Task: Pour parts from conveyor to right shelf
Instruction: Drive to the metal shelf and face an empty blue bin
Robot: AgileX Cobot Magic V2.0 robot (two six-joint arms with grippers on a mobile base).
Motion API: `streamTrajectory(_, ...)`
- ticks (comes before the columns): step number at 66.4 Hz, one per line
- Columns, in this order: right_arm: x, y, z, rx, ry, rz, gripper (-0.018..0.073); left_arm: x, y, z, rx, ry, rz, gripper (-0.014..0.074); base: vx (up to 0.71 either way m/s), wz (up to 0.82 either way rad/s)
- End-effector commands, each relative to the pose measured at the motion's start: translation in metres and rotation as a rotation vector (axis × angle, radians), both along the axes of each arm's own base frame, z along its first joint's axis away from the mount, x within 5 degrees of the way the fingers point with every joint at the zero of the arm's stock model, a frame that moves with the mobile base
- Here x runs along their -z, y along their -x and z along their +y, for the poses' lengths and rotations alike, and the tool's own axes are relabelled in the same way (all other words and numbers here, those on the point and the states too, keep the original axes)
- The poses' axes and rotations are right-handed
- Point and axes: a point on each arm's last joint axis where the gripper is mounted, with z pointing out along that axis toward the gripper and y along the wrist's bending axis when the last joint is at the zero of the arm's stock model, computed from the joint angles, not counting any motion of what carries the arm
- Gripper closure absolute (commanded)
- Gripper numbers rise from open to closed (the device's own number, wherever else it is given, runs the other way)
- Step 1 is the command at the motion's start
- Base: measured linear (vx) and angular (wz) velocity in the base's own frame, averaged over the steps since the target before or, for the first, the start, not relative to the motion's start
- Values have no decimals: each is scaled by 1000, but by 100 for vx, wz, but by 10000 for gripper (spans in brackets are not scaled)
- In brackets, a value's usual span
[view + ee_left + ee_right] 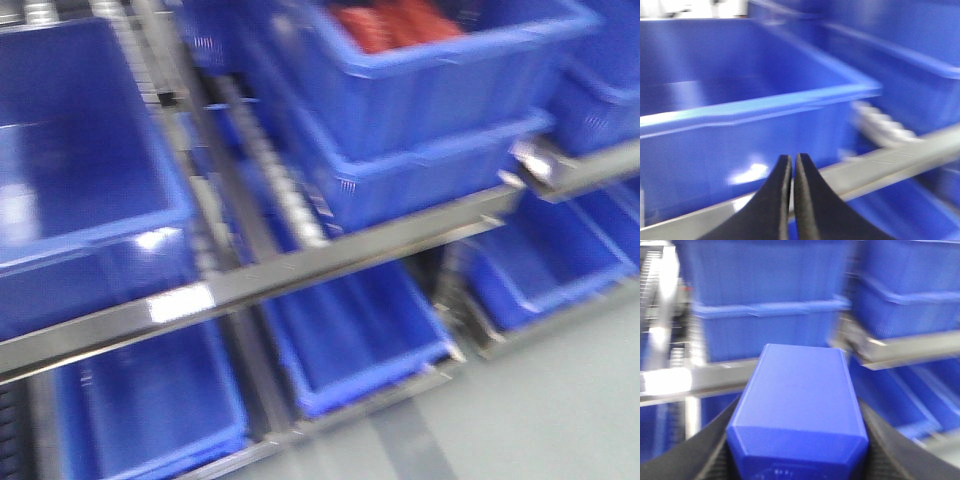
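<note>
My right gripper (797, 460) is shut on a small blue box (800, 400), which fills the gap between its two black fingers (687, 452); the box points at the stacked blue bins of the shelf (770, 325). My left gripper (792, 165) is shut and empty, its tips in front of a large blue bin (750, 107) above a metal rail (900, 160). In the front view a blue bin (430, 70) at the top holds red parts (395, 22). Neither gripper shows in the front view. All views are blurred.
The shelf has metal rails (300, 270) and roller tracks (290, 200) between rows of blue bins. A large empty bin (80, 170) sits upper left; lower bins (350, 340) stand near the grey floor (540, 410).
</note>
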Motion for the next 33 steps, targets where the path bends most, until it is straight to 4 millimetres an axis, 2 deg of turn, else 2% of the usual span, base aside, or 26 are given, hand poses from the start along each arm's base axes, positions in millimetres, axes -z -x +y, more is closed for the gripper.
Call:
streamTrajectory(1,-16,0,-1,12,5,-94,564,-13,-1,-1,8,18,-82,602,26,88)
streamTrajectory(21,-16,0,-1,12,5,-94,564,-13,-1,-1,8,18,-82,602,24,86)
streamTrajectory(33,-16,0,-1,12,5,-94,564,-13,-1,-1,8,18,-82,602,21,55)
